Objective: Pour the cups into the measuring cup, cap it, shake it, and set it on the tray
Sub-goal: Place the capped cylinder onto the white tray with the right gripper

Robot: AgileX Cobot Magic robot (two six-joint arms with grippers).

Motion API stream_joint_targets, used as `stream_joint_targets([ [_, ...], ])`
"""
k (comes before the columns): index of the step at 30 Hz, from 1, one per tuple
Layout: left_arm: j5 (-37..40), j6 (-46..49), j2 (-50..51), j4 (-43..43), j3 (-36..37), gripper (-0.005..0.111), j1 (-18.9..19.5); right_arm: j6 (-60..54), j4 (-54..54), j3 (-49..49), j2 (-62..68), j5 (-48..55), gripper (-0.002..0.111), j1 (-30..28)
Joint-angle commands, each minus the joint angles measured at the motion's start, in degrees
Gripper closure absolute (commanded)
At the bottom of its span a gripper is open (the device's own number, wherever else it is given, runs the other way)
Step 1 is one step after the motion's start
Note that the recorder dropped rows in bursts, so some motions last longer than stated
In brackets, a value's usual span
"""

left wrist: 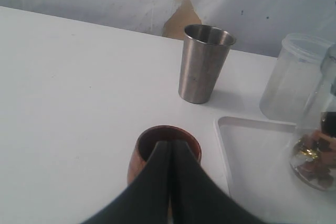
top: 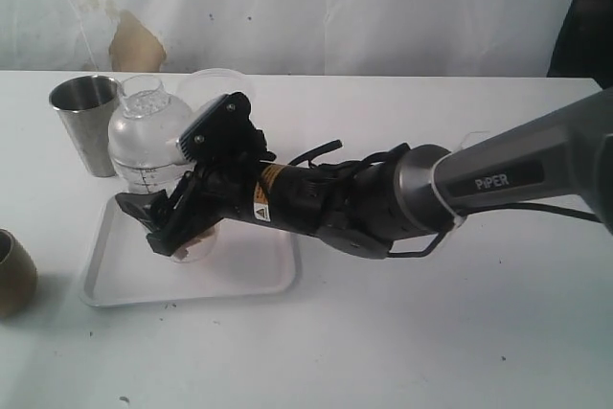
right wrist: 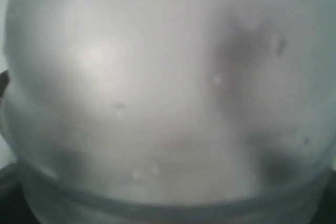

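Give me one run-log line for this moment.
right fingers: around measuring cup at tray, grip unclear | left fingers: shut, near wooden cup | steel tumbler: upright, off tray

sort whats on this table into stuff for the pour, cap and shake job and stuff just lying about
Part of the job:
tapered shiny steel tumbler
squat rounded brown wooden cup
tall clear plastic measuring cup with a black scale, cap on
flat white rectangular plastic tray

Just lying about:
frosted translucent plastic cup next to the measuring cup
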Motion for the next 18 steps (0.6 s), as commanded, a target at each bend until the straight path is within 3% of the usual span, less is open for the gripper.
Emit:
stream_joint_targets([
  [1,-0.33,0.06,-0.2,0.24,0.29,0.106,-0.22,-0.59,0.72,-0.66,1.16,-2.8,0.108,0.07],
  [8,-0.33,0.06,-0.2,0.24,0.29,0.106,-0.22,-2.02,2.73,-0.66,2.16,-3.31,0.108,0.07],
  [11,-0.33,0.06,-0.2,0.24,0.29,0.106,-0.22,-2.02,4.62,-0.66,2.16,-3.44,0.102,0.07],
  [18,-0.33,0.06,-0.2,0.24,0.29,0.106,-0.22,-2.13,5.54,-0.66,2.16,-3.58,0.058,0.07],
])
